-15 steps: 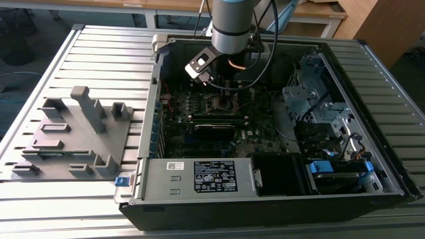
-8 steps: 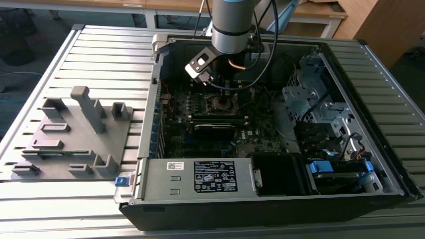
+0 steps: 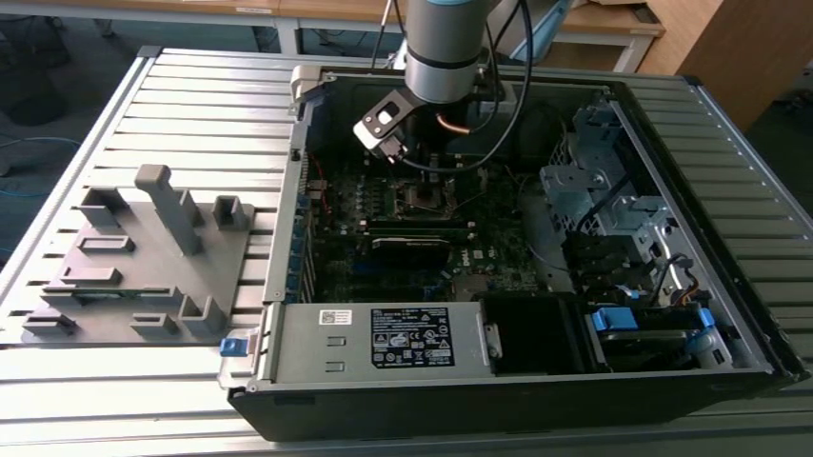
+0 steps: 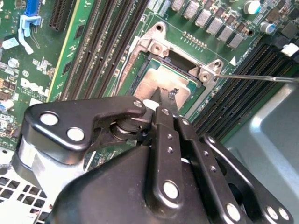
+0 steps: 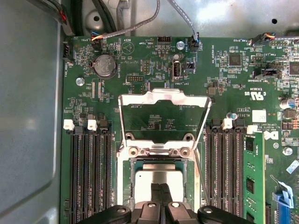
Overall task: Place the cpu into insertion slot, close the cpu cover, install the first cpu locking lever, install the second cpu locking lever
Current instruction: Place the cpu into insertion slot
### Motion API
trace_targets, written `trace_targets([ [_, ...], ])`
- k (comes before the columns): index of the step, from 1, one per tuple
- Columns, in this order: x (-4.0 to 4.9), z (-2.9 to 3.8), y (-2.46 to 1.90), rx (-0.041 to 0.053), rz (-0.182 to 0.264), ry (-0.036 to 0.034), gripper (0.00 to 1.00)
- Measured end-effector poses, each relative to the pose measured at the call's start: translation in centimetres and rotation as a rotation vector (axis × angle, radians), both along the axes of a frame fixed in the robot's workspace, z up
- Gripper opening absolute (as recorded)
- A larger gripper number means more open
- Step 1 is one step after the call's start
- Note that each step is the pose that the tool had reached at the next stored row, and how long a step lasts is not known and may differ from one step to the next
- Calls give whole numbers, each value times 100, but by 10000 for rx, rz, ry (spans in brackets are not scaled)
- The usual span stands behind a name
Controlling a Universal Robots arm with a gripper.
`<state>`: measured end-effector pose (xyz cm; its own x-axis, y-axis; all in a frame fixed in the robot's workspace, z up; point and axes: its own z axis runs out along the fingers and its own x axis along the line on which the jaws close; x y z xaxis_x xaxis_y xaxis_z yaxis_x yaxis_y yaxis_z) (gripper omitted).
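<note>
Grey plastic fixture [image 3: 133, 257] sits on the worktop [image 3: 190, 95] at the exterior view's left. Rightward, inside the case [image 3: 508, 409], the cpu [image 5: 145, 182] lies in the insertion slot [image 5: 132, 184] beneath the tool [image 5: 161, 189], pinched together, with the cpu cover [image 5: 163, 98] raised. Off-centre pressure could tilt it.

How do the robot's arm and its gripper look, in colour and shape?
The arm is a silvery-grey tube with a light blue band and a black ring; black cables run beside it. The gripper is black, built of flat linked bars with round silvery pins.
</note>
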<state>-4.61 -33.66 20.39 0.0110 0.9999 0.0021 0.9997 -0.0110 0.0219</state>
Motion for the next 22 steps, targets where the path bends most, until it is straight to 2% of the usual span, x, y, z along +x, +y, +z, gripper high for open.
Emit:
trace_targets([
  [8,-1,-49,-2,-11,-1,8,10],
  [22,-1,-65,-2,-6,-1,3,10],
])
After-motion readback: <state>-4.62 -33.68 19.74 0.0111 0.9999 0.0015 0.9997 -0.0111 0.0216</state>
